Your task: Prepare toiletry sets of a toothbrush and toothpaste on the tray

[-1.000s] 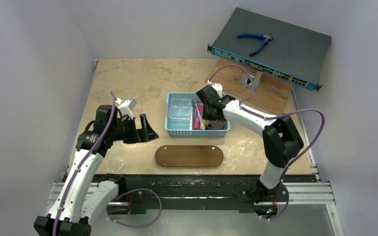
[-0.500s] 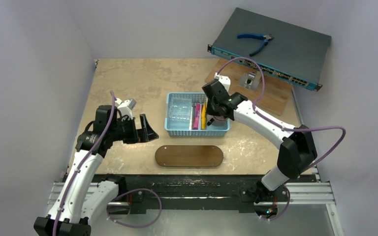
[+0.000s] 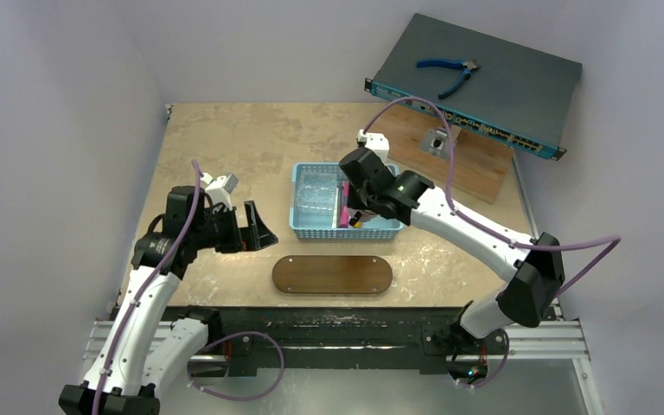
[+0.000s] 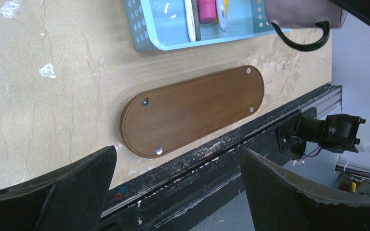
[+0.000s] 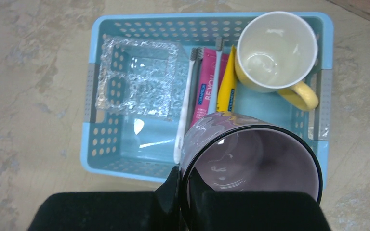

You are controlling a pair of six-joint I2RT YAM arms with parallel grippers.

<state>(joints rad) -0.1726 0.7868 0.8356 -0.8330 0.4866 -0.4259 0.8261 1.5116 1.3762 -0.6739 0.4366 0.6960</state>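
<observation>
Right end effector [image 5: 183, 182] pinches the rim of a purple mug [image 5: 250, 166], one finger inside and one outside, its arm stretched far over the bench [image 3: 225, 138]. On the bench the tray [image 3: 332, 275] lies bare, long axis left to right, just nearer than the blue basket [image 3: 298, 207]. Mid-basket, just beyond the mug, the pink tube [image 5: 203, 94] and yellow tube [image 5: 227, 89] lie side by side, long axes near to far, with pale toothbrushes [image 5: 185, 106] alongside. Left end effector [image 3: 259, 226], fingers spread, hovers left of the tray, farther from the tubes.
</observation>
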